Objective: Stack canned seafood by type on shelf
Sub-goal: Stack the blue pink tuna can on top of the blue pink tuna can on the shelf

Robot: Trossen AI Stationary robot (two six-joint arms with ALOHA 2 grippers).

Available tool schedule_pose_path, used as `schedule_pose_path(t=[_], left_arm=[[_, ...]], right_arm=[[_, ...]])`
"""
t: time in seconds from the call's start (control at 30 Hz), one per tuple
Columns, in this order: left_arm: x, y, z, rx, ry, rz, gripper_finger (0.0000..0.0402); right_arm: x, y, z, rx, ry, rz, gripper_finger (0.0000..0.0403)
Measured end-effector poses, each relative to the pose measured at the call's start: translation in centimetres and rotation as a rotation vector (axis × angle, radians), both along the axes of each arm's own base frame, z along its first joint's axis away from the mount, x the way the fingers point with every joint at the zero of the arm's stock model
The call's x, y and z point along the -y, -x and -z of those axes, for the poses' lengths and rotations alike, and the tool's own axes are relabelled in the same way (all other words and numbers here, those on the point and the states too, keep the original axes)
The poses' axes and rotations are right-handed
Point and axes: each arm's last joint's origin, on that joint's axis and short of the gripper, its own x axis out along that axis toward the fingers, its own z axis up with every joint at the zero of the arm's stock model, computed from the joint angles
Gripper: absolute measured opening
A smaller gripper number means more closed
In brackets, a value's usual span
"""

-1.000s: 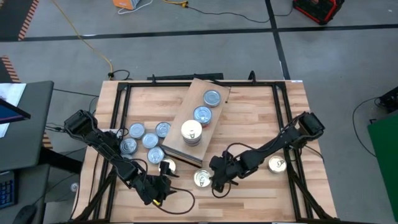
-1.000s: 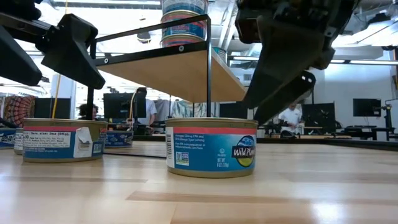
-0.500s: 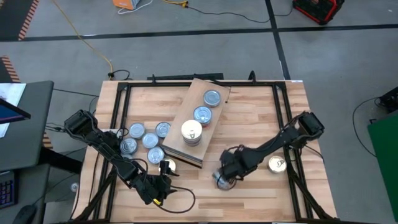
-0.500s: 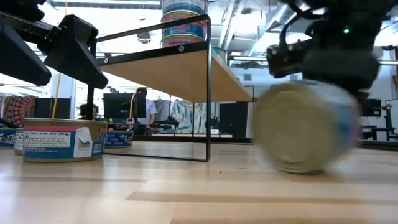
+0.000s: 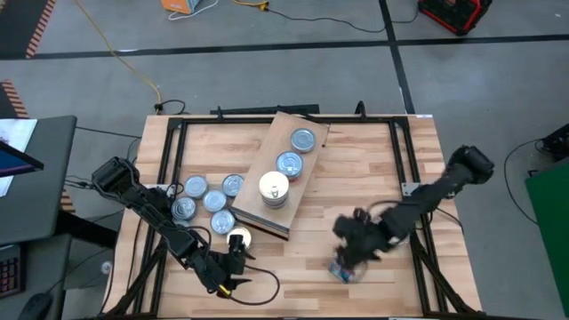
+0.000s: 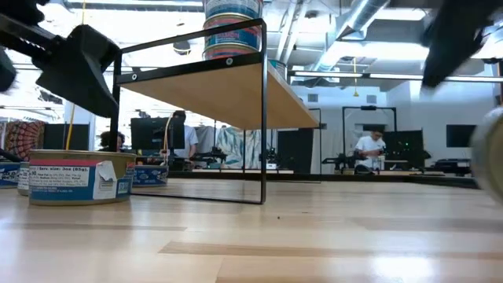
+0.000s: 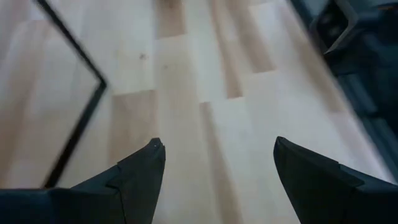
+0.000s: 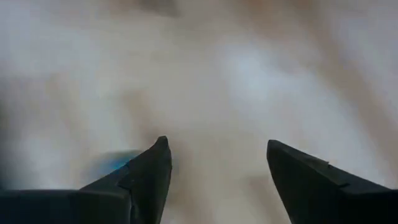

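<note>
Rolled from the right hand (image 5: pixel 353 258), can (image 5: pixel 343 270); label unreadable.

Slatted tabletop (image 5: pixel 356 169); shelf (image 5: pixel 267 164), loose tins (image 5: pixel 206 197) on it.

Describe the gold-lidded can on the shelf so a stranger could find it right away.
Find the shelf, the tilted light-wood board lying mid-table. Three can stacks run along it in a row. The gold-lidded can tops the stack nearest the shelf's dark front edge; the other two tops are blue-grey.
</note>
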Motion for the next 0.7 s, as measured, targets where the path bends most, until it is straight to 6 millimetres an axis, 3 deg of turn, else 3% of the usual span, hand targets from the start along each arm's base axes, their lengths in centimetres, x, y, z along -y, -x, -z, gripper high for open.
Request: schedule_pose_path(t=[0.07, 0.17, 0.33, 0.47, 0.7], left_arm=[[0.2, -0.1, -0.3, 0.022, 0.023, 0.022, 0.029], [0.3, -0.3, -0.5, 0.047, 0.026, 0.038, 0.029], [-0.3, -0.9, -0.7, 0.053, 0.002, 0.027, 0.029], [-0.7, -1.6, -1.0, 0.05, 0.019, 0.022, 0.029], [-0.9, -2.2, -1.7, 0.02, 0.036, 0.035, 0.029]], right_arm=[[-1.7, 0.6, -0.5, 0.058, -0.059, -0.051, 0.0285], [-3.8, 1.2, 0.7, -0.004, -0.092, -0.003, 0.0285], [-7.5, 0.7, 1.8, -0.184, 0.042, 0.063, 0.0285], [-9.9, 0.0, 1.2, -0.307, 0.192, 0.067, 0.0285], [-12.7, -1.0, 0.0, -0.252, 0.173, 0.007, 0.0285]])
